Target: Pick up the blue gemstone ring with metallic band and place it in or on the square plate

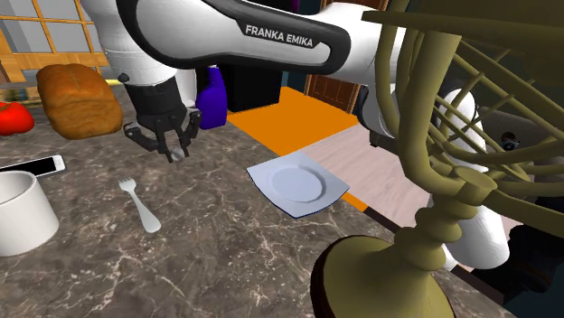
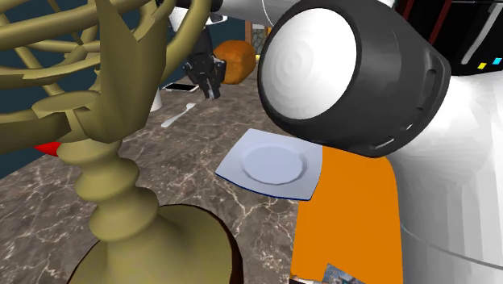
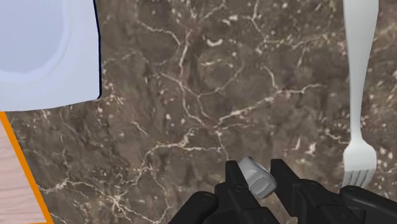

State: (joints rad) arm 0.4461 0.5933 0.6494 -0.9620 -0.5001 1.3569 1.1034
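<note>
Well apart from the plate (image 1: 298, 181), the tool (image 1: 169, 149) clasps a small grey ring (image 3: 257, 177) over the marble bench (image 1: 217, 244), near a fork (image 3: 359, 95).

In the wrist view the ring (image 3: 257, 179) is a small grey lump clasped in the claw (image 3: 257, 172). Its band and stone cannot be told apart, and the picture's edge cuts the claw low down. The square plate (image 3: 38, 57) is cut by that view's edge, as is the fork (image 3: 358, 95) at its handle. In the shoulder view a brass-coloured stand (image 1: 443, 217) hides part of the tabletop (image 1: 226, 253). The white cup (image 1: 18, 212) and phone (image 1: 41, 165) run off the edge, and a purple thing (image 1: 215, 98) is half behind the arm (image 1: 271, 41).
</note>
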